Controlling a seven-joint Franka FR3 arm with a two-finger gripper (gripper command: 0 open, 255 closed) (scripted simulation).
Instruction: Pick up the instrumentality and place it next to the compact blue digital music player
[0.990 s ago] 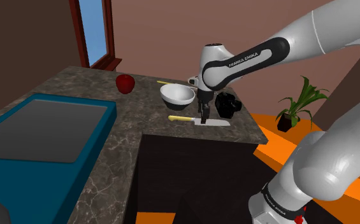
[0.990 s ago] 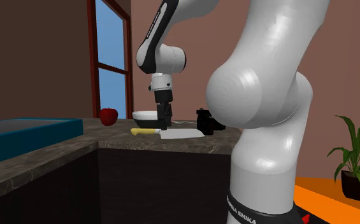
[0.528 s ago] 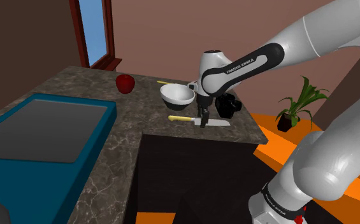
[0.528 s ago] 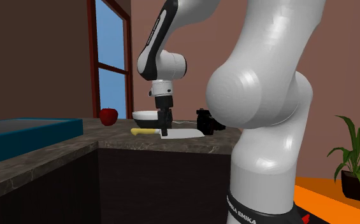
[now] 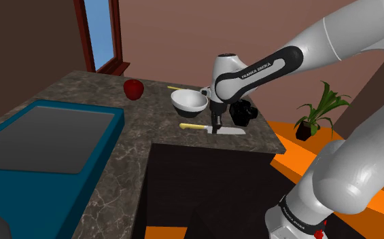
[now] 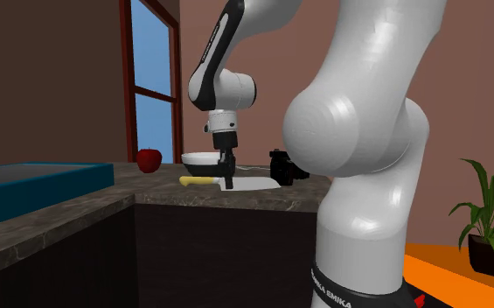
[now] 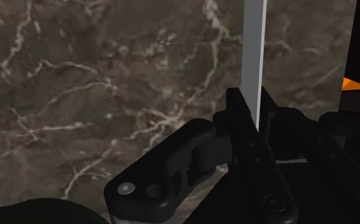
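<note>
Change: against the picture a second back, the gripper has dropped onto the knife, and its fingers, then apart, have drawn in.
Jaws: narrow, clasping the blade just past the yellow handle.
Knife: unmoved, standing on its edge on the counter, along the near edge by the end corner, in front of the bowl.
Meaning: grasp judged made; lift and placing remain.
Wrist view: the pale knife runs straight out between the fingers, which press its two faces. The outer views leave that contact unclear. The counter's edge lies close beside.
Second exterior view: gripper upright, tips down at the counter, knife level on it. The wrist view cannot give that height.
Risk: thin blade, gripped off its middle; judged liable to tilt on lifting.
</note>
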